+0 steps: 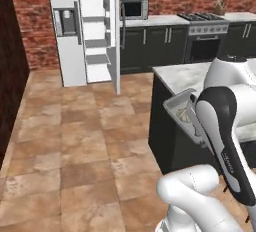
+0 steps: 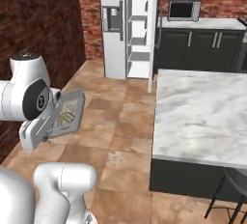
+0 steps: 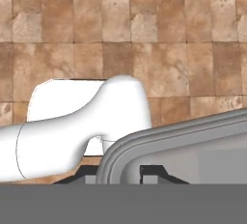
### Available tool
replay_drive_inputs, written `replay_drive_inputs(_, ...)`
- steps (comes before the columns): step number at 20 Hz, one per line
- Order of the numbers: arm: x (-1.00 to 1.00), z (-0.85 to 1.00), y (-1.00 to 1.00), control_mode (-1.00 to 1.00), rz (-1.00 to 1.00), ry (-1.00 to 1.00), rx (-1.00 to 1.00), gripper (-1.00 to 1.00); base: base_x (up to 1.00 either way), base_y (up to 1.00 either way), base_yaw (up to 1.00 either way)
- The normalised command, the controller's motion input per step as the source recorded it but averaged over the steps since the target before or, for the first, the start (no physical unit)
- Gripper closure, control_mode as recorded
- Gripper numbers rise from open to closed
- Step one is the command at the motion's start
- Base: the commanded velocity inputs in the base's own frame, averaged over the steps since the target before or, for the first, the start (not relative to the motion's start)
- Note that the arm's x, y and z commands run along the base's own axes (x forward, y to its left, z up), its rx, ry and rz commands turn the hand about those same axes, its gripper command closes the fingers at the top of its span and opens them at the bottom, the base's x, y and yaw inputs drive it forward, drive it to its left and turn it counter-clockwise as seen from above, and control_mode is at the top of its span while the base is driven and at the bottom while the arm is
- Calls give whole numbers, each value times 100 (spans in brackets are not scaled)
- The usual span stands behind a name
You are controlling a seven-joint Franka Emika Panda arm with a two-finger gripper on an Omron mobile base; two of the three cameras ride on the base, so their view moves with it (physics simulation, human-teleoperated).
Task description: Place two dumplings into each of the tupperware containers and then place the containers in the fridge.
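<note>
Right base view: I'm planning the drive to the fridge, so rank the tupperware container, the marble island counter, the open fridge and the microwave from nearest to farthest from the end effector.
1. Tupperware container: held in the end effector, at left, tilted.
2. Marble island counter: to the right, across the tiled floor.
3. Fridge: ahead, door open, shelves showing.
4. Microwave: on the back counter, right of the fridge.

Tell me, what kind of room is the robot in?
A kitchen, it looks like. There is a tall silver fridge with its door open, a microwave on the counter, and a stove set among dark cabinets.
</note>
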Motion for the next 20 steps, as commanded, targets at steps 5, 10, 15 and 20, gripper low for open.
replay_drive_inputs(5, 0, 0, 0, 100, 0, 0, 0, 100, 100, 99, -4)
replay_drive_inputs(10, 0, 0, 0, 100, 0, 0, 0, 100, 100, 79, -18)
replay_drive_inputs(15, 0, 0, 0, 100, 0, 0, 0, 100, 100, 71, -26)
replay_drive_inputs(20, 0, 0, 0, 100, 0, 0, 0, 100, 100, 55, -33)
